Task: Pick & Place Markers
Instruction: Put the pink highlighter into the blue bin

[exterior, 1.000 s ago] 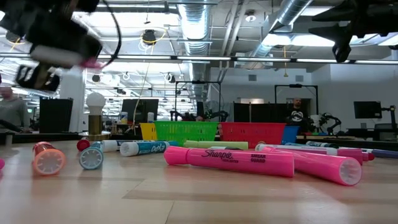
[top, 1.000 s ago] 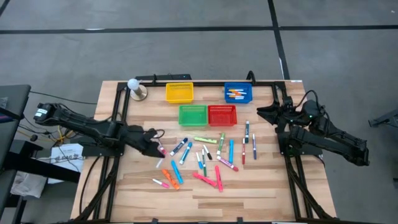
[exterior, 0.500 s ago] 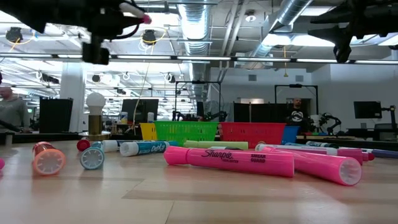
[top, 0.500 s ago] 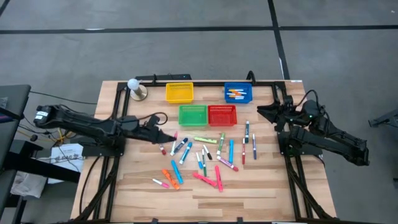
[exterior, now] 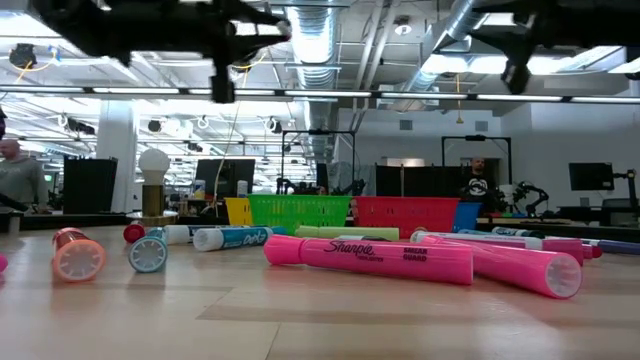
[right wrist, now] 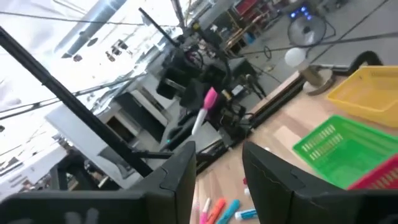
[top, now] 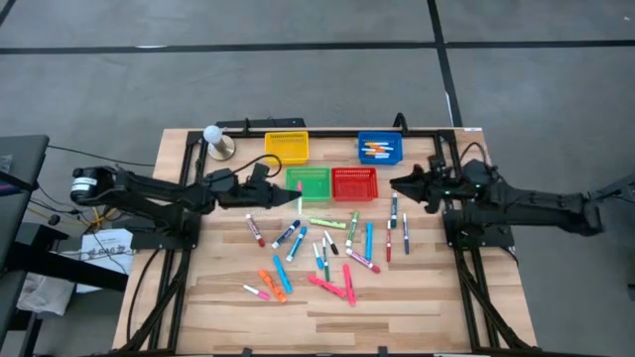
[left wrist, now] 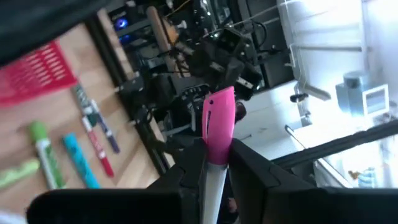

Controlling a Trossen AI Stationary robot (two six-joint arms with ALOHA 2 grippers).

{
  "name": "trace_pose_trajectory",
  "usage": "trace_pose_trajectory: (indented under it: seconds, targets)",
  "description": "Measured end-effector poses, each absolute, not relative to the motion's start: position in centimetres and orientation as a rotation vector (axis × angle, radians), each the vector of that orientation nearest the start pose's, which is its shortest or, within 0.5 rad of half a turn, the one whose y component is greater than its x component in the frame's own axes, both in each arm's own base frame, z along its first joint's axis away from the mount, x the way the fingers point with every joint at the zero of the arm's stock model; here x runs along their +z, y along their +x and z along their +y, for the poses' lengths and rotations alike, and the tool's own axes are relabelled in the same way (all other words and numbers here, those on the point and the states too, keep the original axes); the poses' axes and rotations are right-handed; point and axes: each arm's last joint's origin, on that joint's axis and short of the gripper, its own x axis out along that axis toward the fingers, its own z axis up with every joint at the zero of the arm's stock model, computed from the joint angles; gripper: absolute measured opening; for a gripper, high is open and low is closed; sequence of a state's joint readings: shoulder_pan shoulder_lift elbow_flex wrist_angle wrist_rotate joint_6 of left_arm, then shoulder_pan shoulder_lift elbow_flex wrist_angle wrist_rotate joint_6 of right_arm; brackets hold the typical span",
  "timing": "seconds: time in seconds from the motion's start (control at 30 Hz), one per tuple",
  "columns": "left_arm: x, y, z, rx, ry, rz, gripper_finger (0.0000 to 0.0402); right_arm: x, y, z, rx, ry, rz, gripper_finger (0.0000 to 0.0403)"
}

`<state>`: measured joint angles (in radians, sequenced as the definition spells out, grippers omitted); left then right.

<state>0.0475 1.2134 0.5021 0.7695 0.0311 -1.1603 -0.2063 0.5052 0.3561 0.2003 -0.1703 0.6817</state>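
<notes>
Many markers in pink, orange, blue, green and red lie scattered on the wooden table's middle. My left gripper hangs level above the table beside the green basket and is shut on a white marker with a pink cap. The same marker also shows in the right wrist view. My right gripper floats open to the right of the red basket, fingers apart with nothing between them. My left gripper pinches the marker's white barrel just behind the pink cap, between its two fingers. The marker lies across the fingers, its capped end sticking out to one side. It is roughly level and lifted clear of the table.
A yellow basket and a blue basket holding a few markers stand at the far edge. A white bulb on a stand is at the far left. Black rails run along the table's left, right and far sides.
My left gripper has risen from the table with the pink-capped marker and gone toward the right and far side, up to the green basket, tipping from slanting down to level. My right gripper has moved toward the table's middle, near the red basket.
</notes>
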Motion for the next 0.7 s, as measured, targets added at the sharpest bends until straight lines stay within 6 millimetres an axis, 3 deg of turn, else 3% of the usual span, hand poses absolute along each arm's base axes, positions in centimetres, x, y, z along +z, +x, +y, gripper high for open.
trace_pose_trajectory:
  seconds: [0.33, 0.5, 0.7]
  targets:
    - [27.4, 29.0, 2.2, -0.079, -0.985, -0.105, 0.0053, 24.0, 19.3, -2.2, 0.036, 0.674, -0.05, 0.021]
    - [27.6, 29.9, 2.3, -0.076, -0.977, -0.106, 0.0053, 23.3, 21.2, -2.5, 0.055, 0.696, -0.102, 0.0244]
    - [27.6, 30.0, 2.3, -0.073, -0.963, -0.105, 0.0053, 23.5, 24.2, -2.9, 0.045, 0.713, -0.063, 0.025]
